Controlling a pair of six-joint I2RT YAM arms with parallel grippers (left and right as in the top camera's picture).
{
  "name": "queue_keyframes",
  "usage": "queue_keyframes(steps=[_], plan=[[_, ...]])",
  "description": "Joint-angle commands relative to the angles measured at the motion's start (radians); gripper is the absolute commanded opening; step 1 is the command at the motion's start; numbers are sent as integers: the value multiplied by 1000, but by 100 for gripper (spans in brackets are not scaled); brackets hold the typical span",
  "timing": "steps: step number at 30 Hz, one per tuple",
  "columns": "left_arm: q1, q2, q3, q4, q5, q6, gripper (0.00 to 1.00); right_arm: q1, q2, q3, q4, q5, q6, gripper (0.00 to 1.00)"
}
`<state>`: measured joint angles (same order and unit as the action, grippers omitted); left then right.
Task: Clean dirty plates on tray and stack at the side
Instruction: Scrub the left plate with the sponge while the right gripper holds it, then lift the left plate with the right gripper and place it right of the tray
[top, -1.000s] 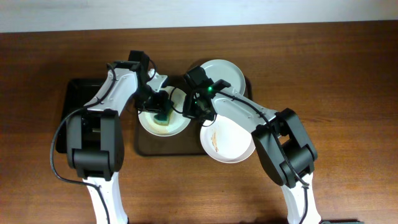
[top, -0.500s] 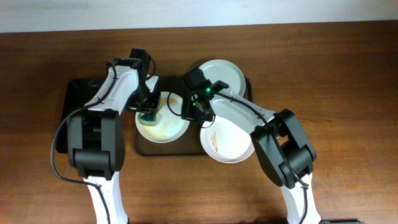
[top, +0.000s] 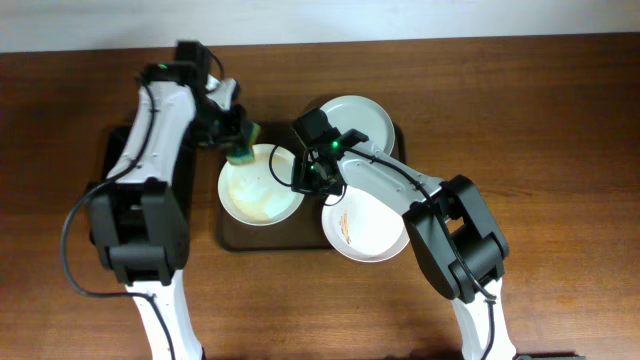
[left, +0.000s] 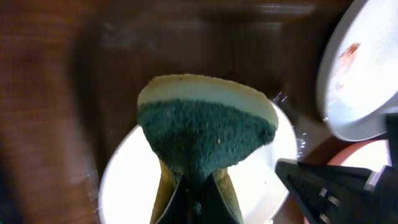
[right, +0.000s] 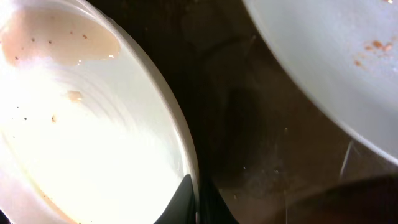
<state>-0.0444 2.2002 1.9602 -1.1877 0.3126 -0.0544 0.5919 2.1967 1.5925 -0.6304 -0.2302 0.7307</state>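
Closest in, the smeared plate (top: 368, 228) hangs over the front rim of the tray (top: 228, 232). Just behind it, the right gripper (top: 304, 177) pinches the rim of the left plate (top: 258, 190), which is on the tray. The left gripper (top: 232, 138) hovers over that plate's far edge, fingers squeezing a green-yellow sponge (top: 244, 153). The third plate (top: 362, 118) sits at the tray's back right.

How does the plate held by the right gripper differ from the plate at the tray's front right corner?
The held plate carries a pale tan wet film; the front-right plate shows a thin brown smear instead. The right gripper pinches the held plate's rim, while the front-right plate lies ungripped. The held plate looks brightly lit and glossy in the right wrist view; the front-right plate looks matte from overhead. Both are round, white, shallow and similar in size.
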Motion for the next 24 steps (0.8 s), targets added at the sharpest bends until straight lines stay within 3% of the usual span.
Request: queue_keyframes(steps=[1, 6, 10, 14, 19, 24], plan=[[62, -7, 140, -73, -7, -13, 1, 2, -1, 21, -28, -8, -59, 4], [133, -7, 147, -89, -7, -12, 1, 13, -79, 182, -267, 248, -180, 4], [134, -7, 147, -89, -33, -12, 1, 104, -103, 362, -464, 681, -226, 4], [135, -7, 147, -89, -56, -12, 1, 227, -103, 377, -497, 1049, -225, 4], [135, -7, 147, -89, -60, -12, 1, 410, -103, 377, -495, 1671, -141, 4], [134, -7, 147, -89, -60, -12, 1, 442, -103, 377, -496, 1814, -119, 4]])
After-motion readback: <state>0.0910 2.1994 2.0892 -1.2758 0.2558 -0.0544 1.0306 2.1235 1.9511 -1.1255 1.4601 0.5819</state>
